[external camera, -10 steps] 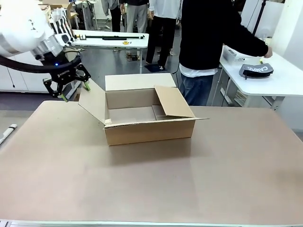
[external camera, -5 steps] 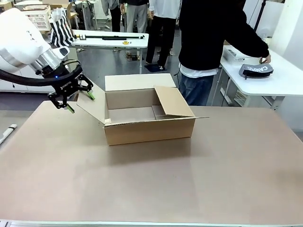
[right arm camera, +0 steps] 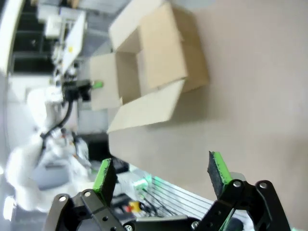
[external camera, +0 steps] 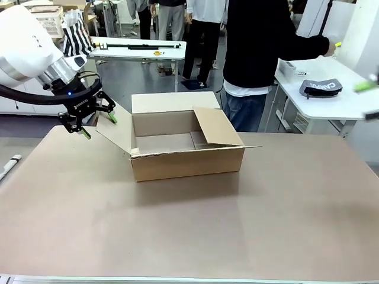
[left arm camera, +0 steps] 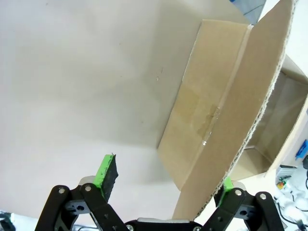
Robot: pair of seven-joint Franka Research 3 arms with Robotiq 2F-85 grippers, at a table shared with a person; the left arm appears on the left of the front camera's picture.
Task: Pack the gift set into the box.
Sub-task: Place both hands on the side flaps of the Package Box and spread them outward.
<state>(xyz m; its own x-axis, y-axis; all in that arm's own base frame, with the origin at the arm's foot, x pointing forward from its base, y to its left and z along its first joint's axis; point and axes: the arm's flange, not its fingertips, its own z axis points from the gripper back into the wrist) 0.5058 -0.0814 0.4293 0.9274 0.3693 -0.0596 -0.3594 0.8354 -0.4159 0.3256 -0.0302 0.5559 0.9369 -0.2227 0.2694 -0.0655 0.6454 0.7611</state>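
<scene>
**Left jaws lowered to the flap of the box point(external camera: 186, 163)**

Lower than a second ago, our left jaws now sit at the outer edge of the left flap point(external camera: 115, 133) and have barely shifted in the last half second. The person's sleeve point(external camera: 296, 50) has lifted. The left jaws stand apart, with a green pad point(left arm camera: 107, 172) on either side of the flap's edge point(left arm camera: 240, 110), and neither pad presses it. Our right jaws are also wide apart, their pads point(right arm camera: 217, 171) bare and well back from the box point(right arm camera: 159, 62).

The box stands open toward the far middle of the surface point(external camera: 177, 236), its right flap leaning partly over the opening. We judge it light and likely to slide if pushed. Its walls should be stiff, while the flaps hinge freely at their creases. We would pinch a flap near its crease, or steady a wall from outside, since a grip on the free corner may only bend it.
</scene>
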